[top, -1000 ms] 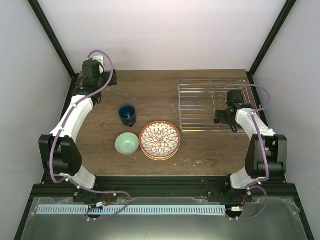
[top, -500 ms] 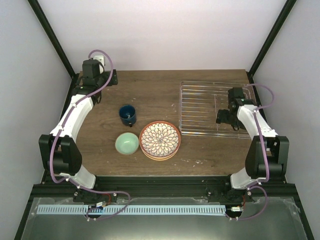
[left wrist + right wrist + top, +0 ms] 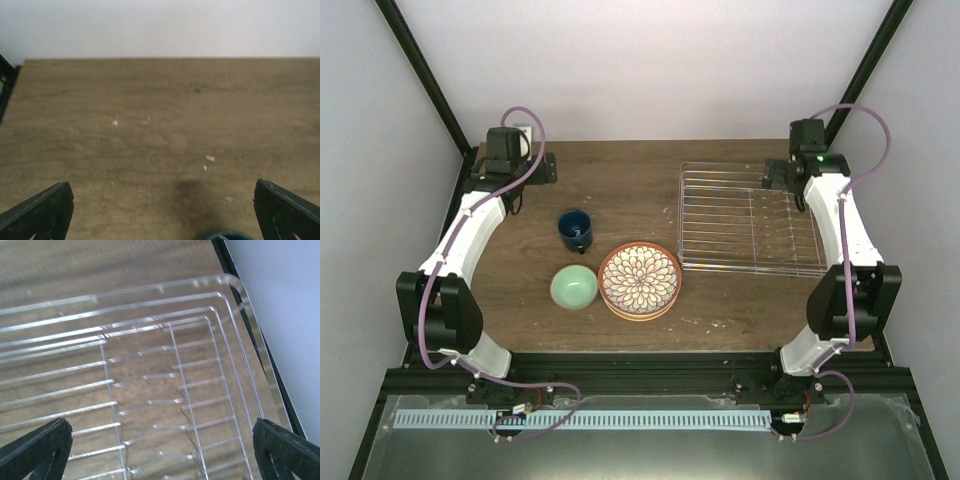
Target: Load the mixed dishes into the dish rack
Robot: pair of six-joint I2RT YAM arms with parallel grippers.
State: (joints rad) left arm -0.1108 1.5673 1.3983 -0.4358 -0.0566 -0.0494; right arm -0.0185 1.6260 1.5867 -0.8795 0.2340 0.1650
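Note:
The dark blue mug (image 3: 575, 230), the mint-green bowl (image 3: 574, 287) and a stack of terracotta-rimmed plates (image 3: 640, 280) with the flower-petal one on top sit left of centre on the table. The wire dish rack (image 3: 750, 218) lies flat at the right and holds nothing. My left gripper (image 3: 510, 192) is at the back left, open and empty (image 3: 161, 192). The mug's rim (image 3: 220, 235) just shows at the bottom edge of its view. My right gripper (image 3: 782, 178) is open and empty over the rack's back right part (image 3: 160, 430), with the rack wires (image 3: 180, 370) below it.
The wooden table (image 3: 620, 185) has black frame posts at the back corners and a black edge (image 3: 235, 285) along the right side, close to the rack. White walls stand on three sides. Small white specks (image 3: 209, 158) lie on the wood.
My right gripper has moved from the rack's front right part to its back right corner. The rack has shifted slightly. The left arm has moved slightly and the dishes have not moved.

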